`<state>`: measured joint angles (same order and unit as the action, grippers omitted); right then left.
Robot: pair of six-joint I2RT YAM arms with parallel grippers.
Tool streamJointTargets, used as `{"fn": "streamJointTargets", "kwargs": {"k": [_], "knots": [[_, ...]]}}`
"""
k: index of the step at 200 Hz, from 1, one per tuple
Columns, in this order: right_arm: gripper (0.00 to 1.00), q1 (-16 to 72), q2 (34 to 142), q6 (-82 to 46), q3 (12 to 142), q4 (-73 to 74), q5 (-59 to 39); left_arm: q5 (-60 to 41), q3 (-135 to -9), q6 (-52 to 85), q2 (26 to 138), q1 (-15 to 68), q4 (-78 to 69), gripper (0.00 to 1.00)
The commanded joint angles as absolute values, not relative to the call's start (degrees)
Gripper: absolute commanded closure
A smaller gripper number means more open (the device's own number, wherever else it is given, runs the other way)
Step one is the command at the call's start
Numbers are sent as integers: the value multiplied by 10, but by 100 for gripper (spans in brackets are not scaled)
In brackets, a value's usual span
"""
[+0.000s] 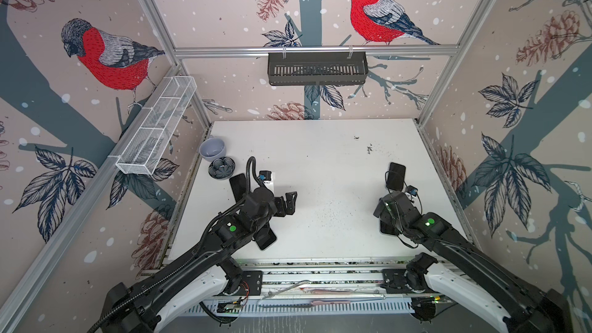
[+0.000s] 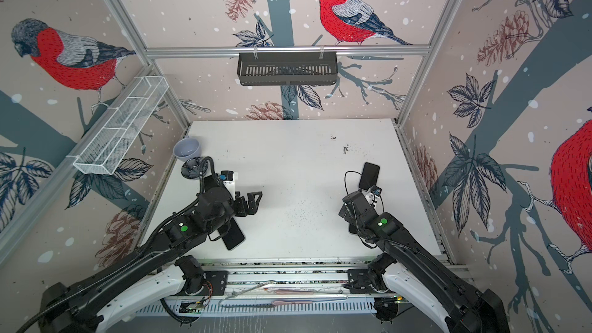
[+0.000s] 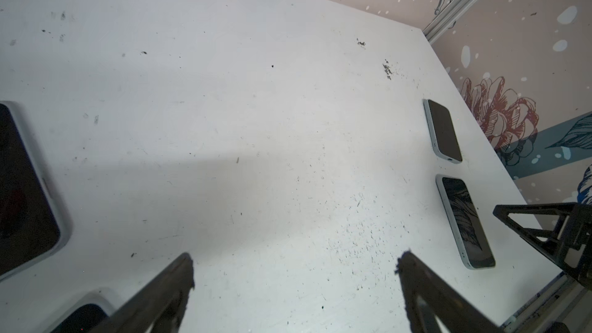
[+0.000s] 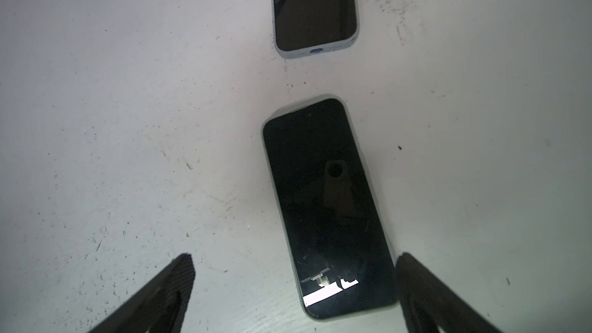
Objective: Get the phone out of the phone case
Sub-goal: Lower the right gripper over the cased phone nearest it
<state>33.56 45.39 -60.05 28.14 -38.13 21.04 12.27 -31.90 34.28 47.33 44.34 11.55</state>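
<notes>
Right tool (image 4: 294,261) hangs low over the right side of the surface (image 1: 320,161), jaws spread wide and empty, with a dark-screened phone (image 4: 326,206) lying flat between them, much nearer one finger than the other. That placing reads as lining up to pinch the phone across its narrow sides. Its rim is thin and pale, and whether that rim is a case or the phone's own edge I cannot tell. Just beyond it, end to end but apart, lies a second handset (image 4: 315,8) in a thicker pale case (image 4: 285,49) with a port cut-out. Left tool (image 3: 294,264) is equally wide and empty, hovering over bare, speckled surface and facing across toward the right side, probably waiting to come over and pin the case while its partner works the phone free. Two more dark handsets sit by it, one (image 1: 238,185) farther back and one (image 1: 266,238) partly under the left arm. Nearest obstacles are the second handset and a thin cable (image 2: 347,180) looping off the right wrist. A grey bowl (image 1: 213,148) and dark dish (image 1: 221,168) stand close together in the far left corner.
</notes>
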Motion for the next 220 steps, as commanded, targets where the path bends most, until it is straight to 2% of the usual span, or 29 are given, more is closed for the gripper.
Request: {"fn": "streamJointTargets", "kwargs": {"k": [1, 50, 102, 169, 220], "knots": [[1, 332, 449, -628, 260, -362, 234, 175, -331, 361, 494, 467, 90, 2], [1, 300, 422, -628, 205, -339, 221, 184, -332, 372, 512, 487, 74, 2], [0, 230, 404, -566, 151, -268, 117, 188, -325, 377, 513, 494, 67, 1], [1, 234, 408, -542, 128, -225, 62, 191, -317, 378, 512, 497, 65, 1], [0, 279, 470, -535, 152, -233, 87, 188, -308, 382, 510, 497, 57, 1]]}}
